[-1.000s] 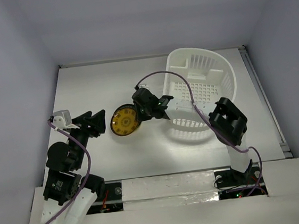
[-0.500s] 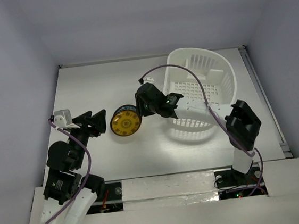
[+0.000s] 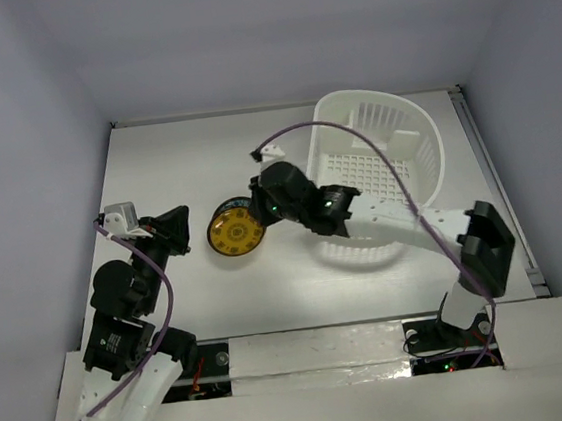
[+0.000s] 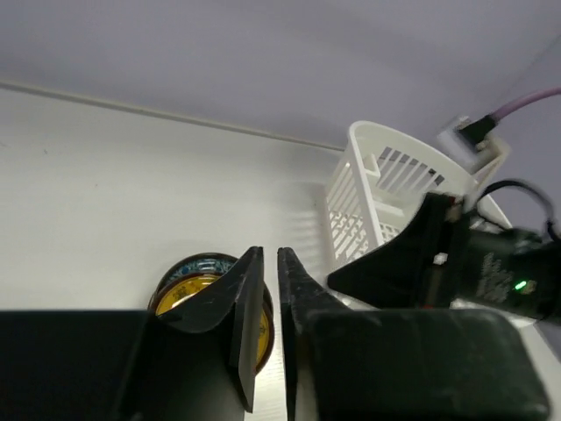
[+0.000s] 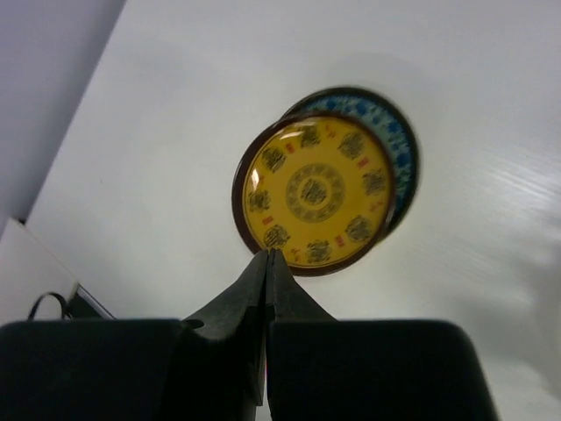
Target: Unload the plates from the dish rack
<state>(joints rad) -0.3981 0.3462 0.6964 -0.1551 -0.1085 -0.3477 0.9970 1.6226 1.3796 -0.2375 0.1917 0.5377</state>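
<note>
Two plates lie stacked on the table left of the dish rack [image 3: 429, 145]. The amber-yellow plate [image 3: 236, 234] [image 5: 317, 195] is on top. The teal-blue plate [image 3: 229, 210] [image 5: 396, 132] shows as a crescent under it. My right gripper [image 3: 258, 213] [image 5: 266, 254] is shut and empty, its tips just above the yellow plate's rim. Left of the stack, my left gripper [image 3: 188, 224] [image 4: 271, 263] is also shut with nothing between its fingers; the yellow plate [image 4: 180, 294] shows behind them. I see no plates in the rack.
The white dish rack [image 4: 377, 189] stands at the back right, its near rim under the right forearm [image 3: 403, 220]. A purple cable [image 3: 344, 138] arcs over the rack. The enclosure walls close in the table on three sides.
Both grippers have gone from open to shut. The right arm's elbow has swung out to the right and down while its wrist stays by the plates. The yellow plate lies slightly nearer.
</note>
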